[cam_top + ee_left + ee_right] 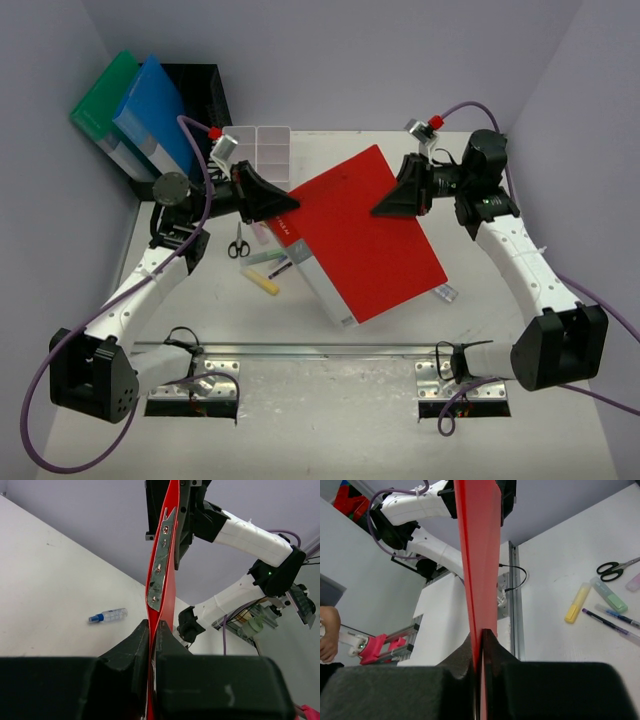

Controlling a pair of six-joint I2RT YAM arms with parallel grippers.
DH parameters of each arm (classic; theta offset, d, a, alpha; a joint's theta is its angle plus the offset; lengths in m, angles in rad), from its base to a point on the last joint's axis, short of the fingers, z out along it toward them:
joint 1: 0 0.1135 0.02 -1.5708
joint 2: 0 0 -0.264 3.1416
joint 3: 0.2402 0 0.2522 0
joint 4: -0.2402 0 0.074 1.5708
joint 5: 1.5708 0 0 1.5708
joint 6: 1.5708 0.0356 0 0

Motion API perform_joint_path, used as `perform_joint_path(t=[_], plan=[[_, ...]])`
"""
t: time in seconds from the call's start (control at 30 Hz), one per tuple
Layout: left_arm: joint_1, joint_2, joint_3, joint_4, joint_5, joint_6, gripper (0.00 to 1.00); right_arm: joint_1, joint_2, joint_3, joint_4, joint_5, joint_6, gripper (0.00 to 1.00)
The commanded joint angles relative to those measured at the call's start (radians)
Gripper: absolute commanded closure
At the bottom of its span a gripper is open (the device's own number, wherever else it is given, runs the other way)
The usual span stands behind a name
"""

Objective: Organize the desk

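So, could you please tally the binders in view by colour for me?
Red binder: 1
Blue binder: 1
Green binder: 1
Total: 3

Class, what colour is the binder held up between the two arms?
The binder is red, seen best in the top external view.
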State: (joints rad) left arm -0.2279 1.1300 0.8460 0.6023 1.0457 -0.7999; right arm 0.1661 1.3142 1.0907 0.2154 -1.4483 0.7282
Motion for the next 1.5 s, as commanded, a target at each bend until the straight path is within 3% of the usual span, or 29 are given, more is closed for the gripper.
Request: perform_joint_path(t=[0.0,0.07,0.2,0.27,0.47,0.57,0.73,0.83,1.0,1.2,1.47], plan=[[-0.021,-0.026,0.058,-0.038,-0.029,0.06,1.0,0.038,-0.029,0.039,-0.072,0.017,-0.055,0.74],[-0.019,-0.047,0.075,-0.125,-0.037,0.149,1.0,0.038,-0.033,0.062,-0.153,0.043,-0.105,0.41],[-0.013,-0.094,0.139,-0.407,-0.092,0.367,1.0,0.038,-0.039,0.098,-0.277,0.086,-0.193,0.1],[0.012,-0.104,0.167,-0.481,-0.113,0.414,1.0,0.038,-0.04,0.104,-0.299,0.099,-0.207,0.01],[0.217,-0.116,0.312,-0.752,-0.116,0.523,1.0,0.034,-0.04,0.152,-0.434,0.177,-0.318,0.01],[0.274,-0.105,0.458,-0.925,-0.23,0.625,1.0,0.026,-0.038,0.176,-0.491,0.204,-0.369,0.01],[0.358,-0.069,0.655,-1.03,-0.342,0.709,1.0,0.018,-0.039,0.209,-0.544,0.219,-0.417,0.01],[0.407,-0.02,0.831,-1.058,-0.515,0.759,1.0,0.016,-0.052,0.204,-0.561,0.215,-0.439,0.01],[0.435,0.073,1.039,-1.051,-0.738,0.771,1.0,0.018,-0.062,0.198,-0.576,0.212,-0.46,0.01],[0.449,0.193,1.163,-0.906,-0.866,0.777,1.0,0.018,-0.066,0.186,-0.587,0.207,-0.478,0.01],[0.45,0.297,1.122,-0.681,-0.909,0.777,1.0,0.016,-0.063,0.176,-0.604,0.205,-0.498,0.01]])
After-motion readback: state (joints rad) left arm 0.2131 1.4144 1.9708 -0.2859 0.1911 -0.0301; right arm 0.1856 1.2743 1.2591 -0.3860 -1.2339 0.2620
